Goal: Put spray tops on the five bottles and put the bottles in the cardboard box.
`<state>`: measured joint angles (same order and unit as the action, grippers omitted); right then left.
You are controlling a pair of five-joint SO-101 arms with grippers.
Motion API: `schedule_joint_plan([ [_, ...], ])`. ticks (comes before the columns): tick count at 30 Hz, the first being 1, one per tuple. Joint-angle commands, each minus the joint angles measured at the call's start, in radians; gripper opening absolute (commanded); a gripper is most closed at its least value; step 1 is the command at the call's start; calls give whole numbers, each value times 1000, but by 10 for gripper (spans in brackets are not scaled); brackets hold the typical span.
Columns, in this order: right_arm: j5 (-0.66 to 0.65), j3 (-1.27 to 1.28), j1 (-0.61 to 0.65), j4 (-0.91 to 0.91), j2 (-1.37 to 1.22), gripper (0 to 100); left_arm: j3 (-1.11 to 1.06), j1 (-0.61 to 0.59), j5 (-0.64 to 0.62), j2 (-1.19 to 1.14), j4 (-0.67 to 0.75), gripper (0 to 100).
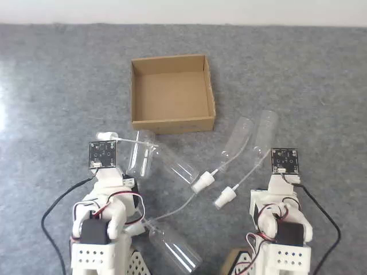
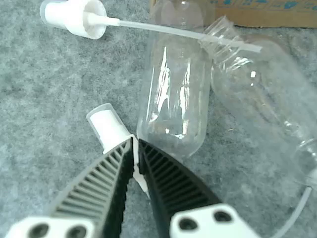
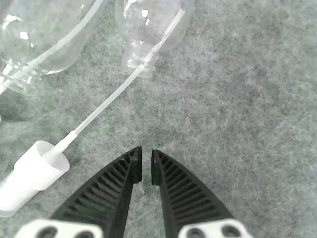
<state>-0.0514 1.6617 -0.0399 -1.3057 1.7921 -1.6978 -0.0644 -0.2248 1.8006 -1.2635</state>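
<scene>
Left wrist view: spray top (image 2: 106,124) just beyond the closed, empty left hand (image 2: 135,144).

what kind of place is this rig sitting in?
Probably a lab test bench: a grey felt-covered table, with an open cardboard box, loose clear bottles and spray tops laid out.

Table top is covered with a grey, speckled felt-like mat (image 1: 298,74) running edge to edge. A pale, plain strip of wall (image 1: 183,10) sits along the far side of it. Light is soft and even, with a brighter sheen (image 1: 7,97) on the mat at one edge.
</scene>
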Motion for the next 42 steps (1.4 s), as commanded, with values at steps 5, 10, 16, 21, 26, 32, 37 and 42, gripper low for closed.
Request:
schedule_joint_plan([
  [5, 12, 21, -5, -5, 22, 6, 13, 3, -8, 23, 2, 13],
  [10, 15, 21, -4, -5, 22, 6, 13, 3, -8, 23, 2, 13],
  [16, 11, 21, -4, -5, 22, 6, 13, 3, -8, 23, 2, 13],
  [21, 8, -6, -7, -5, 22, 6, 13, 3, -8, 23, 2, 13],
  [26, 8, -80, -13, -12, 22, 6, 13, 3, -8, 23, 2, 13],
  [32, 8, -138, -13, -4, 22, 6, 13, 3, -8, 23, 2, 13],
  [37, 8, -241, -15, -2, 22, 6, 13, 3, -8, 23, 2, 13],
  [42, 8, -367, -15, -13, 22, 6, 13, 3, -8, 23, 2, 13],
])
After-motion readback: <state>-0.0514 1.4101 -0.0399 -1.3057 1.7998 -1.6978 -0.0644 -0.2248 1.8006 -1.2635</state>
